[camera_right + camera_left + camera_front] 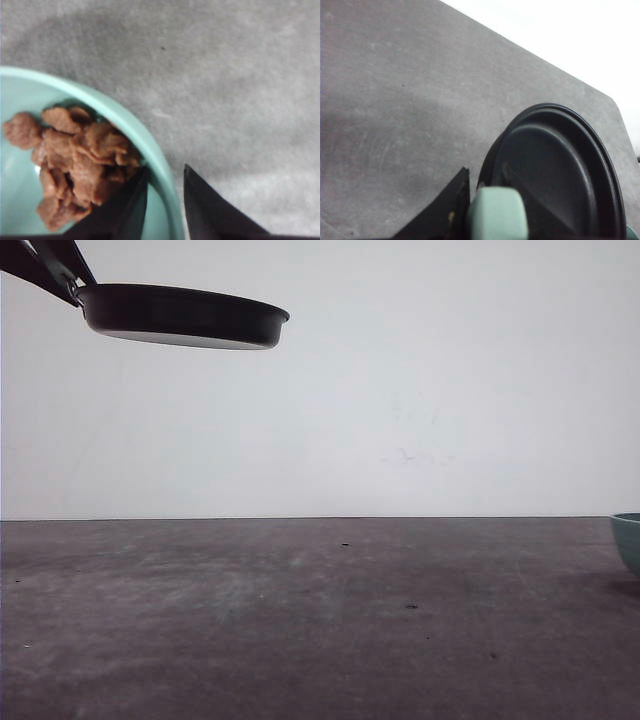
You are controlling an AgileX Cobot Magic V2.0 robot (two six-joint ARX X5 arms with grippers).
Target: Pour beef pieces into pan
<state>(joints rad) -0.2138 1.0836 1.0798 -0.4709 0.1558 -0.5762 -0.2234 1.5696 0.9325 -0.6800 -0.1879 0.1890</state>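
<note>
The black pan (185,315) hangs high at the upper left of the front view, tipped slightly. My left gripper (50,270) is shut on its mint-green handle (497,212). In the left wrist view the pan (560,170) is bare inside, with nothing in it. The beef pieces (80,155) lie heaped in a teal bowl (150,140). My right gripper (165,169) straddles the bowl's rim, one finger inside and one outside, shut on it. The bowl (628,540) rests on the table at the far right edge of the front view.
A dark grey table (320,620) spreads across the front view under a plain white wall. The pan is well above the tabletop, and a wide stretch of table lies between the pan and the bowl.
</note>
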